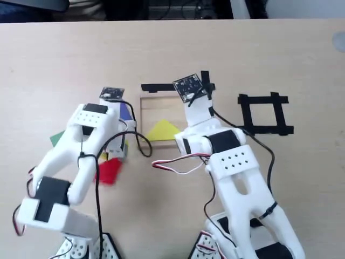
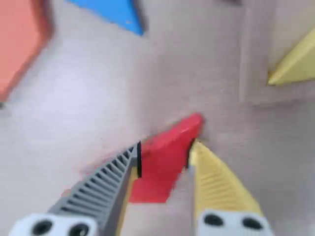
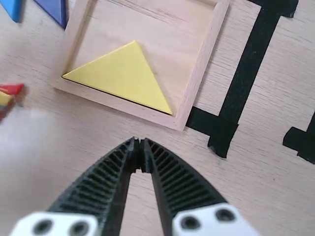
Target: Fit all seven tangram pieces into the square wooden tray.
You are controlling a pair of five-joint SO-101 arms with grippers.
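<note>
From high above we look down at a slant over the pale wooden table [image 1: 172, 48]. Left wrist camera hugs the tabletop, right at the flat red piece [image 2: 165, 162]. Right wrist rides higher. All three catch the square wooden tray [image 1: 142, 116] [image 2: 244, 59] [image 3: 199, 78] and flat yellow triangle [image 1: 161, 130] [image 2: 295, 66] [image 3: 123, 76].

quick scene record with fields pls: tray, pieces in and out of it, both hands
tray: square wooden tray
in tray: one yellow triangle piece, along one side
left hand: shut on red tangram piece
right hand: shut, empty, just outside the tray's rim
outside tray: blue piece, orange piece, green piece
other: black tape square beside the tray
</note>
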